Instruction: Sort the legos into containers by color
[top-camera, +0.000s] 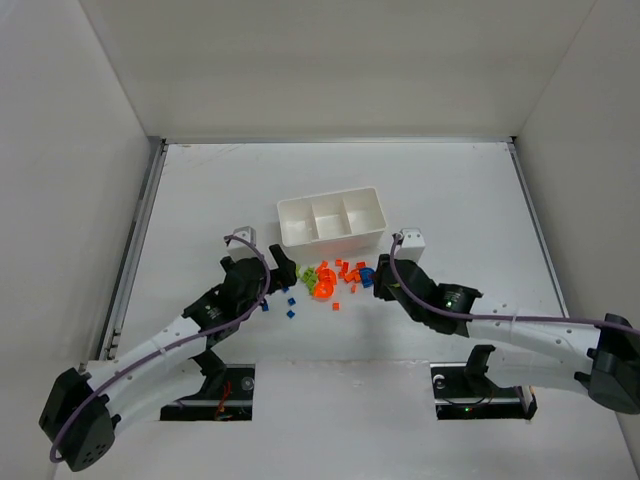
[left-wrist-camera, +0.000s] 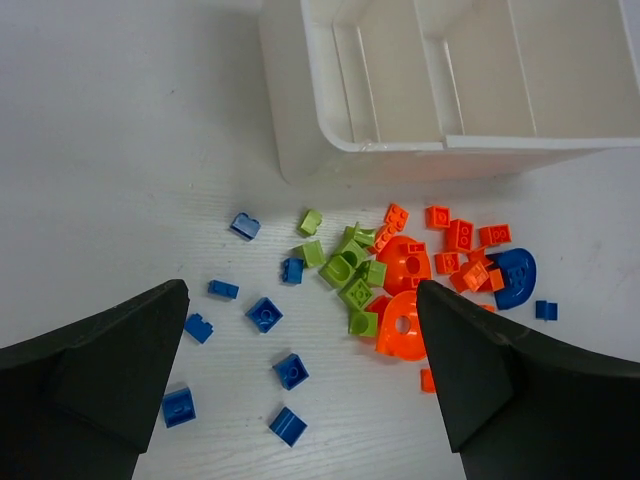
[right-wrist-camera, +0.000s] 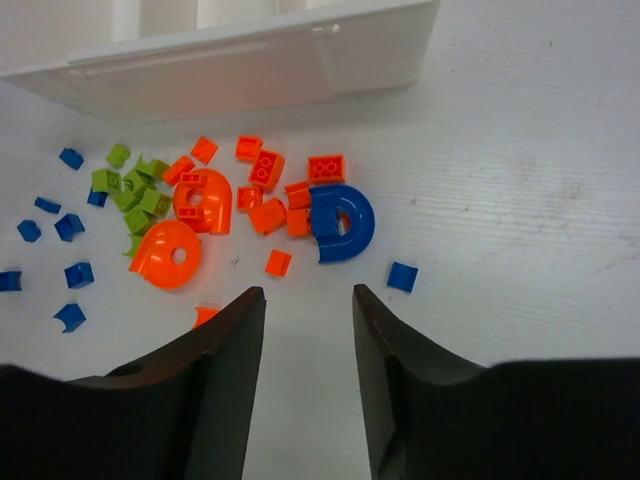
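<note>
The legos (top-camera: 335, 280) lie in a loose heap on the table just in front of the white tray (top-camera: 335, 243), whose three compartments show no bricks inside. Orange pieces, among them a dome (left-wrist-camera: 400, 325), sit in the middle. Green bricks (left-wrist-camera: 355, 292) lie left of them, and small blue bricks (left-wrist-camera: 264, 314) are scattered further left. A blue arch (right-wrist-camera: 345, 222) and a small blue square (right-wrist-camera: 402, 276) lie on the right. My left gripper (left-wrist-camera: 300, 290) is open and empty over the blue bricks. My right gripper (right-wrist-camera: 308, 292) is partly closed and empty, just short of the arch.
The tray's front wall (left-wrist-camera: 400, 160) stands close behind the heap; it also shows in the right wrist view (right-wrist-camera: 250, 65). White walls enclose the table on three sides. Both arms (top-camera: 160, 345) reach in from the near edge.
</note>
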